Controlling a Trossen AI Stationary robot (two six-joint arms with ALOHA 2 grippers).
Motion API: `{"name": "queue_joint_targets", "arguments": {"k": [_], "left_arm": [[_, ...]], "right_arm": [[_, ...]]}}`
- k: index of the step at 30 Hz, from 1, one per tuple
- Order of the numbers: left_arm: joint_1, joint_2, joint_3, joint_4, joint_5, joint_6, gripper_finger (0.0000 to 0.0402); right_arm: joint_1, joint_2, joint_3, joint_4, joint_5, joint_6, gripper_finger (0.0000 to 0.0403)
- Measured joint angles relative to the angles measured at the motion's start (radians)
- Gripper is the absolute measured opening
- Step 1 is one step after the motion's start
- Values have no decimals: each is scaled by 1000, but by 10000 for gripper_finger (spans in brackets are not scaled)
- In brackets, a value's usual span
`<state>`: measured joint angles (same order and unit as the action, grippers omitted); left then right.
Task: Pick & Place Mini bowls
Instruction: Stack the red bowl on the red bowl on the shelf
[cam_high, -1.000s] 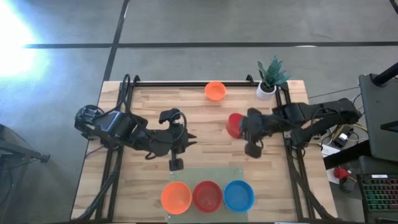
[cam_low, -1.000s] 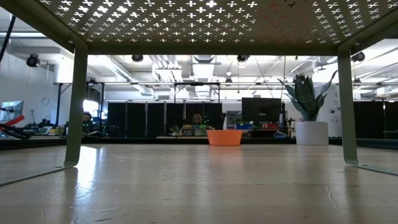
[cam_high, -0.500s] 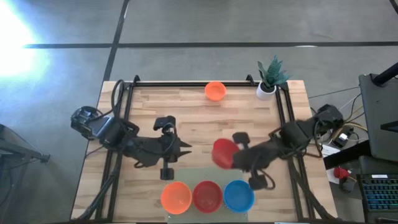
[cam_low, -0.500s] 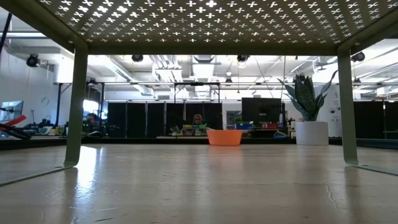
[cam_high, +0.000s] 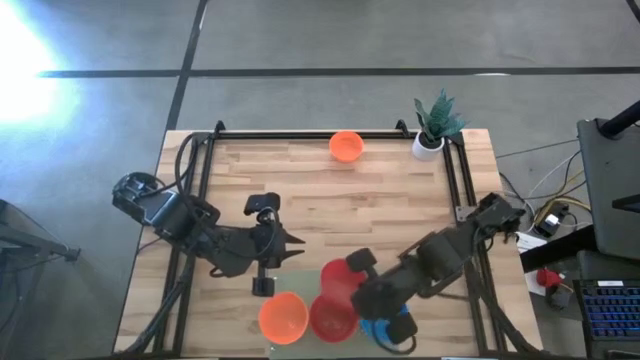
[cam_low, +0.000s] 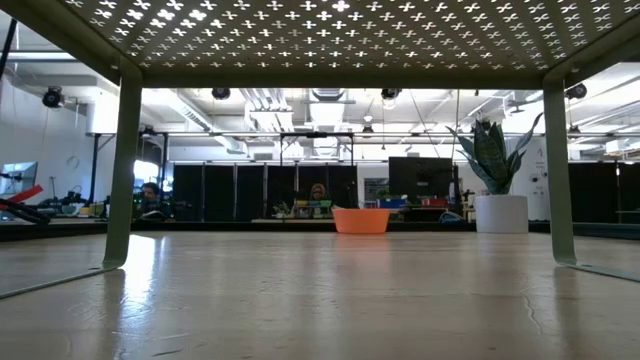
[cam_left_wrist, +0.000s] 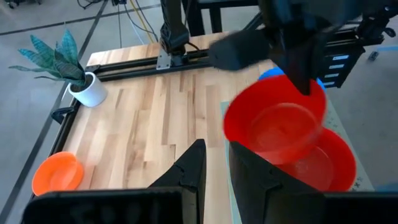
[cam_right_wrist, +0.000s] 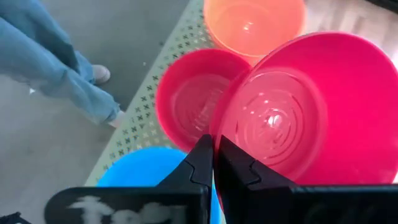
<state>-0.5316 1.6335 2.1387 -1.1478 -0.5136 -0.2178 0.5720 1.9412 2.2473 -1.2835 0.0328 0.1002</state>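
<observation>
The right gripper (cam_high: 352, 283) holds a red bowl (cam_high: 340, 277) by its rim, the two fingers pressed together on the thin wall. One second ago this gripper and the bowl were at the right middle of the table (cam_high: 300, 180); half a second ago they were halfway down. Now the bowl hangs just above another red bowl (cam_high: 330, 318), which stands in the middle of a row on the perforated green tray (cam_high: 300, 285) at the near edge. In the right wrist view the held bowl (cam_right_wrist: 292, 112) is tilted and overlaps the lower red bowl (cam_right_wrist: 186, 102); I cannot tell if they touch.

On one side of the row stands an orange bowl (cam_high: 283, 316), and on the other a blue bowl (cam_high: 385, 327), now mostly covered by the right arm. These three bowls did not move.

The left gripper (cam_high: 290, 243) is over the wood just beside the tray, holding nothing. Its fingers (cam_left_wrist: 186, 174) stand a little apart. It moved slightly toward the near edge during the last second.

Another orange bowl (cam_high: 346, 146) remains at the far edge, with a small potted plant (cam_high: 431, 130) in the far right corner, both unchanged.
</observation>
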Motion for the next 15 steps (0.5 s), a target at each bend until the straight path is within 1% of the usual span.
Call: {"name": "queue_joint_targets", "arguments": {"k": [7, 15], "left_arm": [[-3, -4, 0, -15, 0, 6, 64], [-3, -13, 0, -14, 6, 18, 64]], "right_arm": [[15, 107, 110, 2, -83, -34, 8], [34, 149, 107, 17, -113, -30, 8]]}}
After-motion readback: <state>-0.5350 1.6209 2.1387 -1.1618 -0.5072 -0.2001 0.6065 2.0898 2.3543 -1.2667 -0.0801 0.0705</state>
